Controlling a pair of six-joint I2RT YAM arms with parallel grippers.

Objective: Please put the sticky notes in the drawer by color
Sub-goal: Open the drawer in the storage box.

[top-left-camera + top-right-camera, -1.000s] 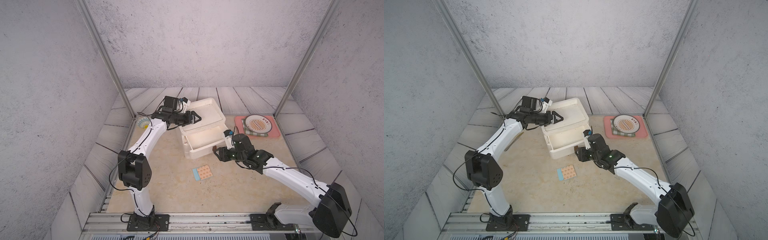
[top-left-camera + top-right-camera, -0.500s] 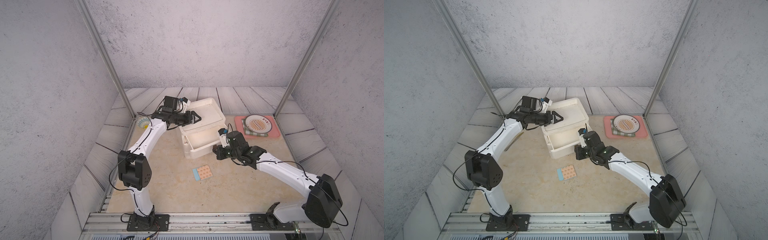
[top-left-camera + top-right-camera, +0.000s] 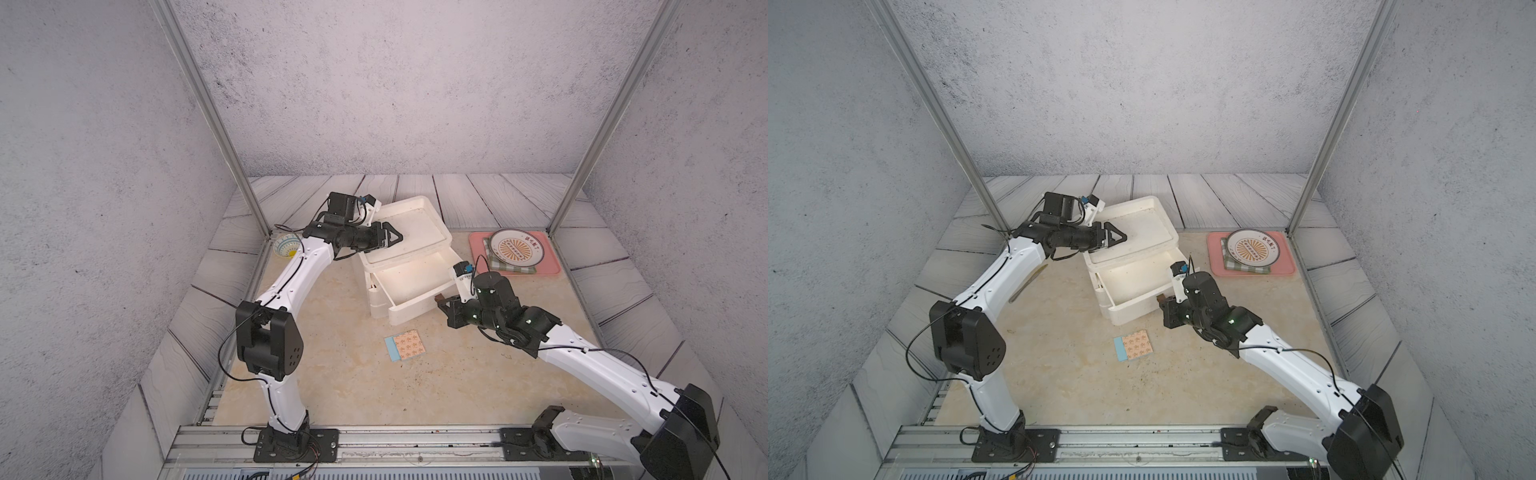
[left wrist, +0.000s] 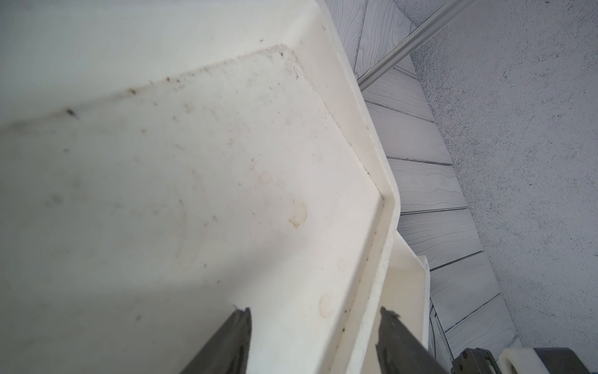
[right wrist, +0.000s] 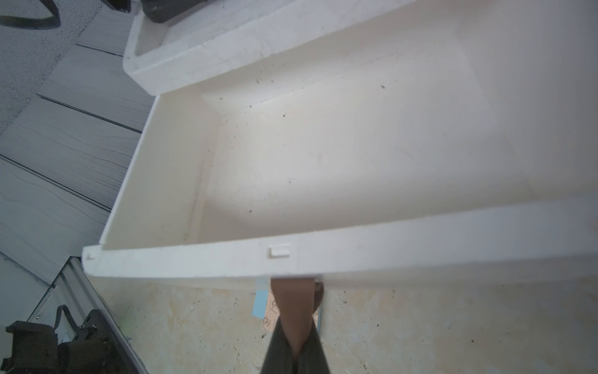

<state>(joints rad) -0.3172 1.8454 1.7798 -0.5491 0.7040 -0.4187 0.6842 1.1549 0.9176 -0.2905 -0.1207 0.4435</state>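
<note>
The white drawer cabinet [image 3: 407,253] stands mid-counter [image 3: 353,382], with 1 drawer [image 3: 415,308] pulled out toward the arms. Its inside shows bare and white in the right wrist view.

The right gripper [image 3: 440,300] is at the front of that open drawer. Its jaws are pressed together on the small brown tab handle [image 5: 293,298], pinching it flat between the 2 fingers [image 5: 278,349].

The left gripper [image 3: 390,237] reaches in low over the cabinet's rimmed top. Its jaws are spread, with nothing in them. In the left wrist view the 2 fingertips [image 4: 238,336] sit astride the top's raised rim [image 4: 372,246] (whether either one touches it, I cannot tell).

Only 1 sticky note pad [image 3: 406,345] shows in both top views. It is orange-patterned with a light blue edge and lies flat on the counter, near the open drawer's front and apart from both grippers.

Off to the right a pink tray [image 3: 478,249] carries a green checked cloth [image 3: 511,269] with a plate [image 3: 516,248] on top. A small bowl [image 3: 286,245] sits by the left post.
</note>
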